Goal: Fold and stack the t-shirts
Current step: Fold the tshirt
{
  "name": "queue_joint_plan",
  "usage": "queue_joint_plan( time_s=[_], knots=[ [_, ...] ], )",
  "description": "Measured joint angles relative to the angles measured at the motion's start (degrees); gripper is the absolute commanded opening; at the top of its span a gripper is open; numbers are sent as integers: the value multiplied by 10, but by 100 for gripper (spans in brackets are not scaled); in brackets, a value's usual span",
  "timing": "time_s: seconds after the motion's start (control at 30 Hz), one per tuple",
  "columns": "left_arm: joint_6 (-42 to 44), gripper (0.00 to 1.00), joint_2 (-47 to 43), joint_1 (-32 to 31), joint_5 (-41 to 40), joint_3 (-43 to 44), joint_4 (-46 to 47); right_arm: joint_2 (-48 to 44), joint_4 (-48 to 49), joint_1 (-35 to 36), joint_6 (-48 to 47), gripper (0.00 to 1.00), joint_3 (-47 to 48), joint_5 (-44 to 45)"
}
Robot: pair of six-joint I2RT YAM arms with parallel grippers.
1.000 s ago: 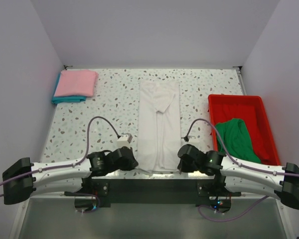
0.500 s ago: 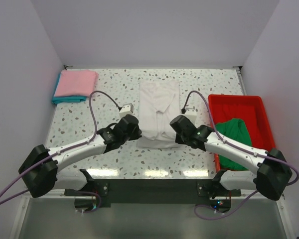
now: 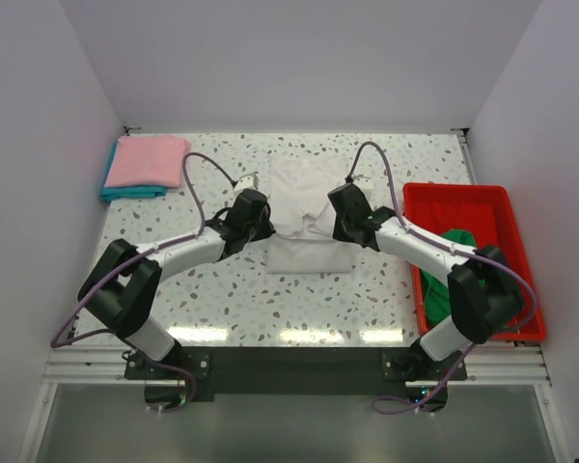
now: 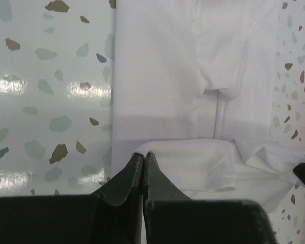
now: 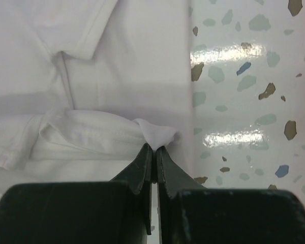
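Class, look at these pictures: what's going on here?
Two robot arms are folding a white t-shirt in the middle of the table. The left end effector and the right end effector are each shut on a corner of its hem, holding that end over the rest of the shirt. A folded pink t-shirt lies on a teal t-shirt at the far left corner. A green t-shirt sits crumpled in the red tray, not yet folded.

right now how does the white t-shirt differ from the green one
The white t-shirt lies flat on the table, partly folded; the green t-shirt sits crumpled in the red tray. The left gripper and right gripper each pinch the white t-shirt; neither holds the green t-shirt. Both are plain single-colour cloth.
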Motion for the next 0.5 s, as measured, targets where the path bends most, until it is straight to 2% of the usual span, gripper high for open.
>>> queue_joint_plan(
  time_s=[0.27, 0.33, 0.4, 0.43, 0.5],
  knots=[
    [16, 0, 67, 45, 56, 53, 35, 73, 27, -41, -23, 0, 42, -45],
    [18, 3, 78, 54, 68, 53, 43, 90, 29, -49, -26, 2, 49, -55],
    [22, 8, 88, 63, 84, 54, 50, 105, 33, -59, -28, 5, 56, -70],
    [25, 13, 91, 67, 92, 54, 53, 111, 36, -65, -29, 12, 59, -79],
    [35, 30, 97, 78, 108, 57, 60, 121, 38, -78, -31, 25, 66, -93]
  ],
)
